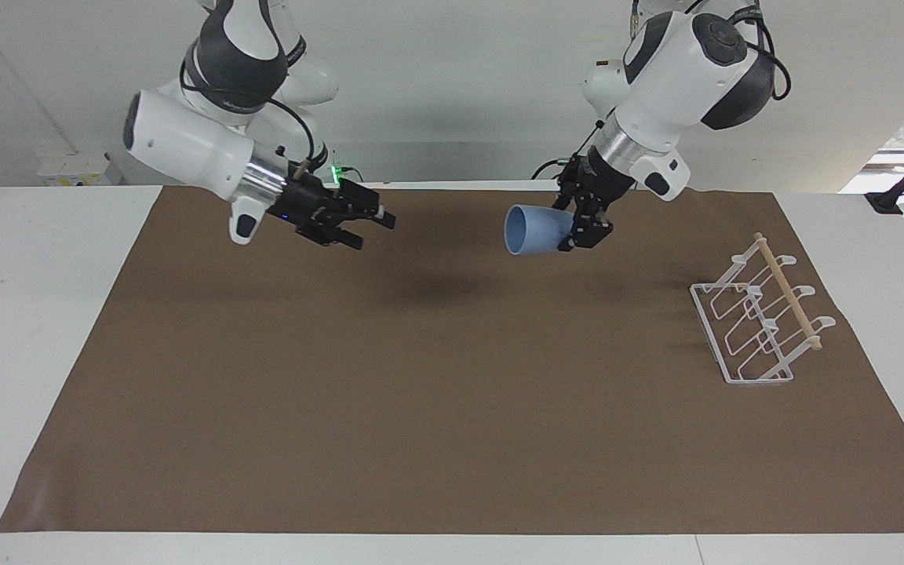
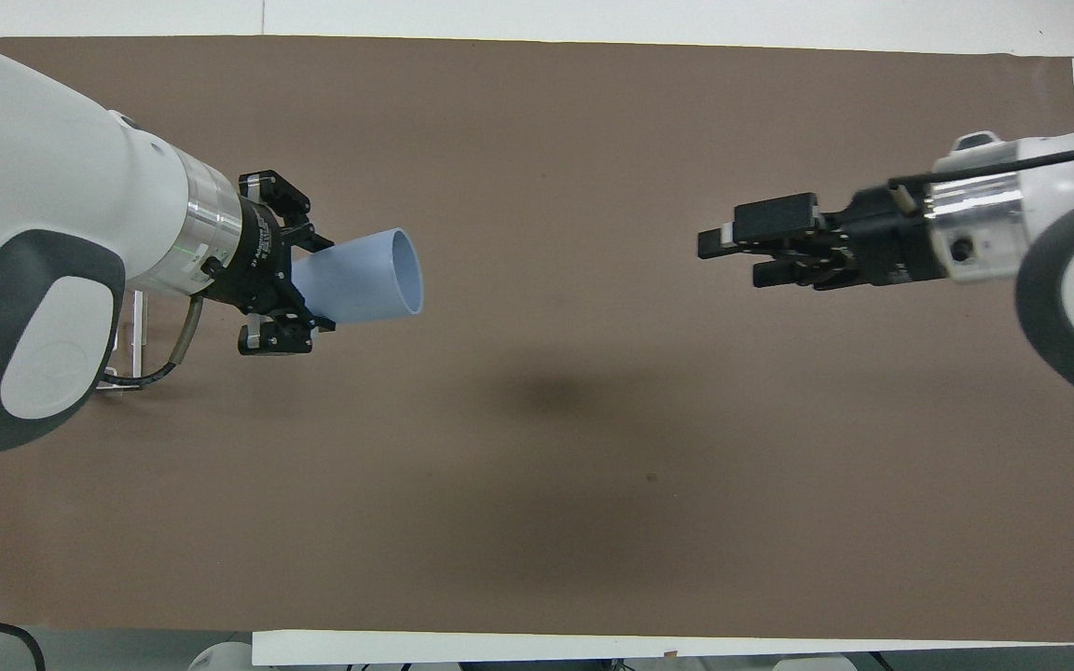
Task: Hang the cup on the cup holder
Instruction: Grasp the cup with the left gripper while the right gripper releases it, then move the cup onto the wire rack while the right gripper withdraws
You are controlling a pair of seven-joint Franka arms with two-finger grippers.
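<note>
cup (image 1: 534, 230) gripped by left claw (image 1: 584, 232), right claw (image 1: 369, 227) open

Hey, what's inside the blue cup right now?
Nothing shows inside the cup: it lies on its side in the air, base gripped by the left claw, mouth toward the open right claw. Only part of its inner wall shows; the bottom is hidden.

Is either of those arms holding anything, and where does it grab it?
The left gripper holds the blue cup by its narrow base end. The right gripper holds nothing.
</note>
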